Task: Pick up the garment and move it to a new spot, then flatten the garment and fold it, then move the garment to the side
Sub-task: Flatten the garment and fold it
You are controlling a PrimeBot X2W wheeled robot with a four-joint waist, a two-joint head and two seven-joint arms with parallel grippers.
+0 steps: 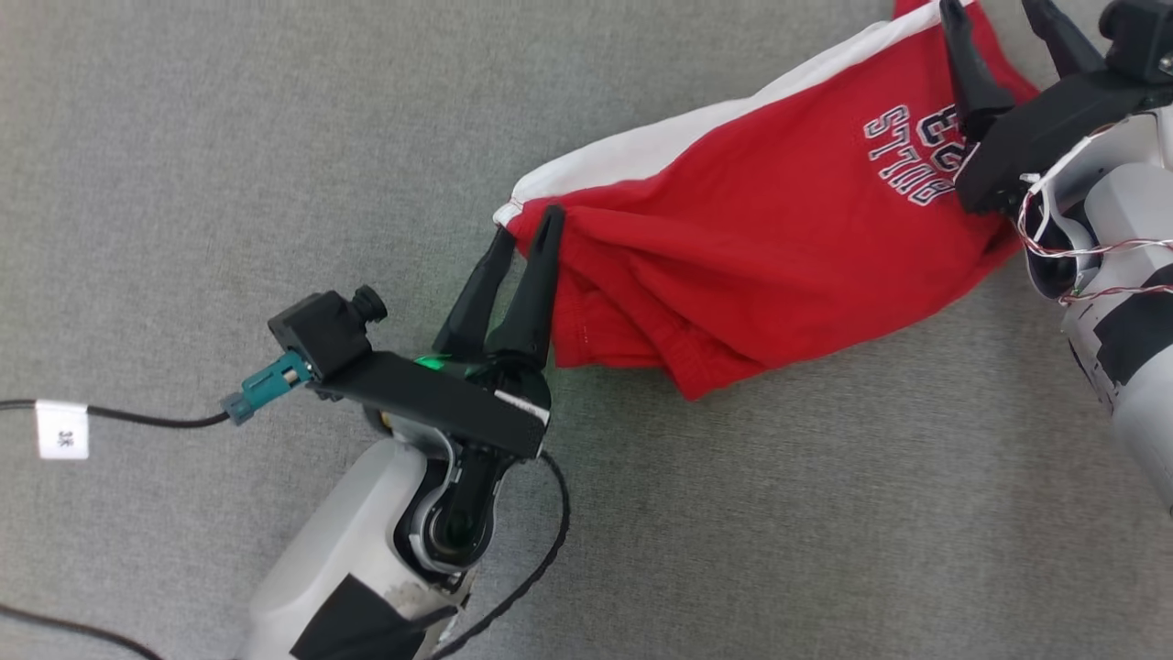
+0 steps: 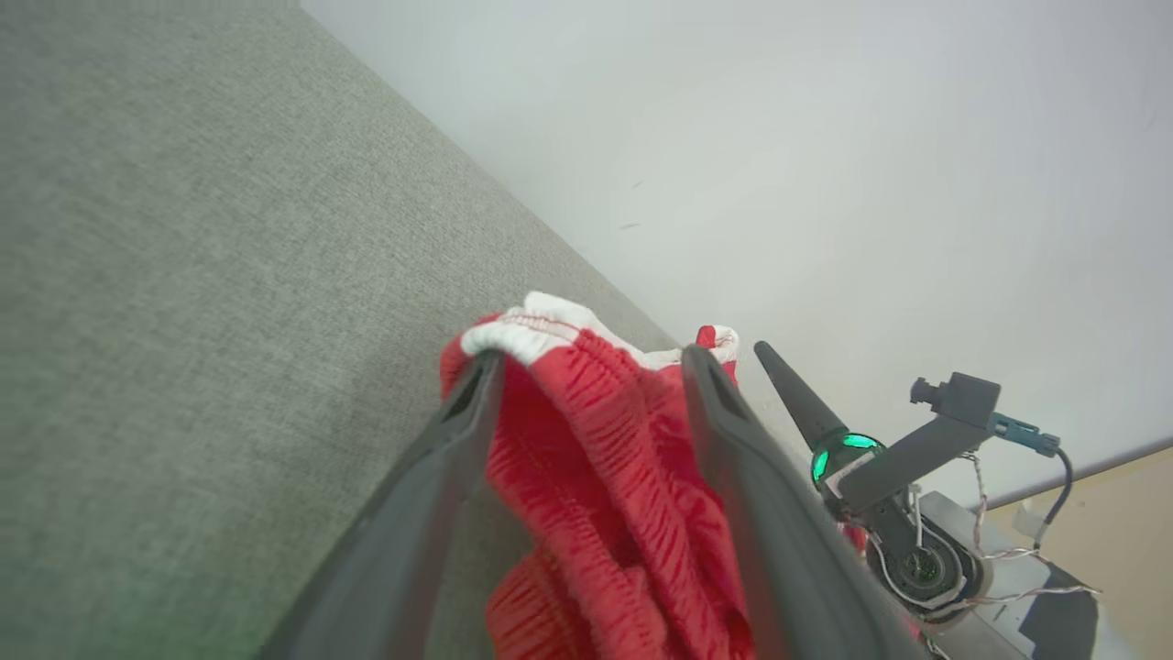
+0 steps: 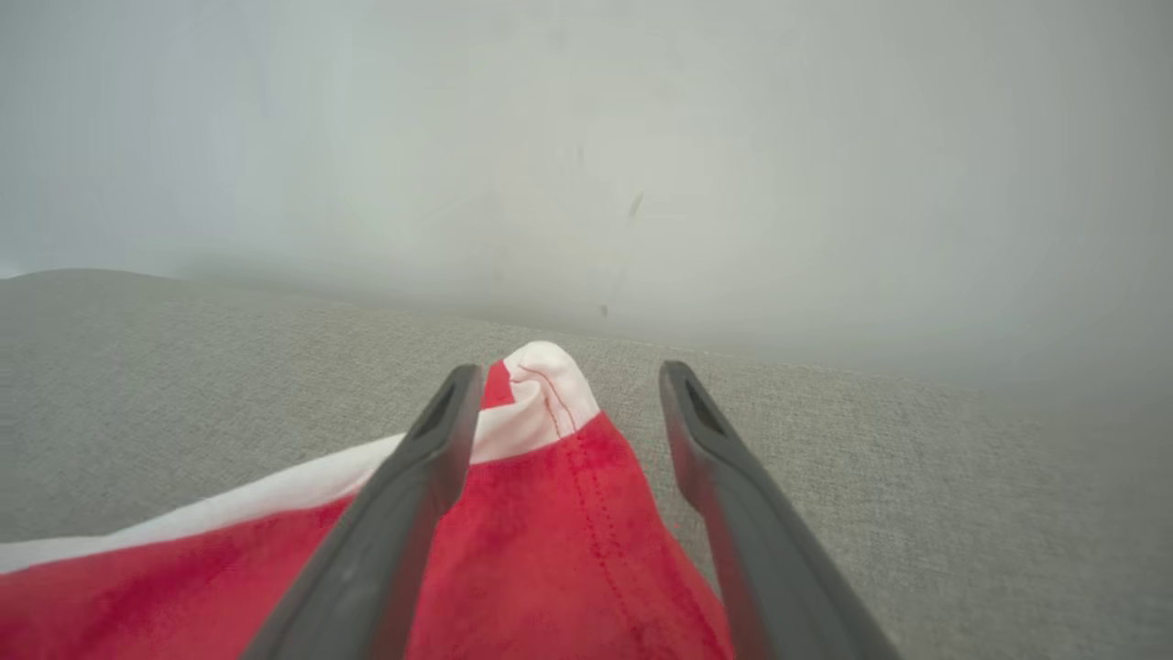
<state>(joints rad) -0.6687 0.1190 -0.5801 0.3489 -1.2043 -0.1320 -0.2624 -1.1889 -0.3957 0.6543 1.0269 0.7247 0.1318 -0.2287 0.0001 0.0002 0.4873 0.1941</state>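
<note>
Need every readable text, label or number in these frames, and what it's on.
"BULLS": outlined letters on the red garment, upside down in the head view, first letter partly behind the right pincer.
Second line of lettering next to it: mostly hidden by that pincer, unreadable.
"3K", probably: small sideways print on the white tag on the black cable; too small to be sure.

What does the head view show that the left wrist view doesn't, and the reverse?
Head view, absent from the left wrist view: white lettering on the garment and a tagged cable on the grey surface. Left wrist view, absent from the head view: the pale wall behind the surface, with a beige strip below it. Shared: the red-and-white garment, the grey surface, and the left gripper and right gripper, both open at opposite ends of the garment.
</note>
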